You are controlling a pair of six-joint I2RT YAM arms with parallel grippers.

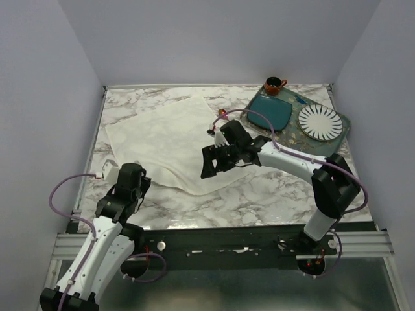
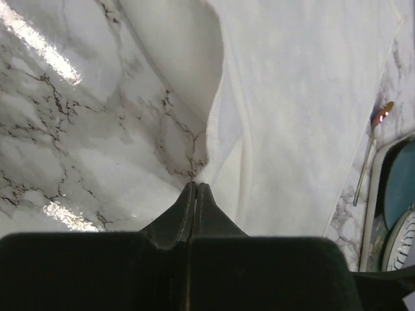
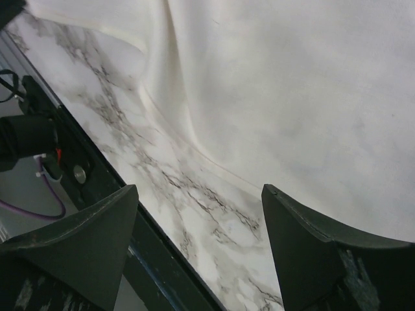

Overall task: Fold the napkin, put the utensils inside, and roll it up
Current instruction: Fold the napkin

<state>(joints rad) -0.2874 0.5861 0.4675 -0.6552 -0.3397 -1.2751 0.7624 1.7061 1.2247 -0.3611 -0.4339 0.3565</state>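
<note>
Napkin (image 1: 168, 139) spread open on table (image 1: 259, 194), unfolded. Your right gripper (image 3: 200, 189) over napkin's near edge, fingers wide apart, empty. Your left gripper (image 2: 196, 188) at napkin's near-left edge, fingers pressed together; cloth pinch unclear. Spoon (image 2: 366, 165) just beside napkin's right edge.

A grey-veined white marble tabletop (image 1: 259, 194) carries a green patterned rectangular tray (image 1: 293, 135) at its far right corner. A teal square plate (image 1: 272, 111) and a white ribbed round plate (image 1: 320, 122) lie side by side on the tray. A small brown cup (image 1: 273, 85) stands at its far edge.
</note>
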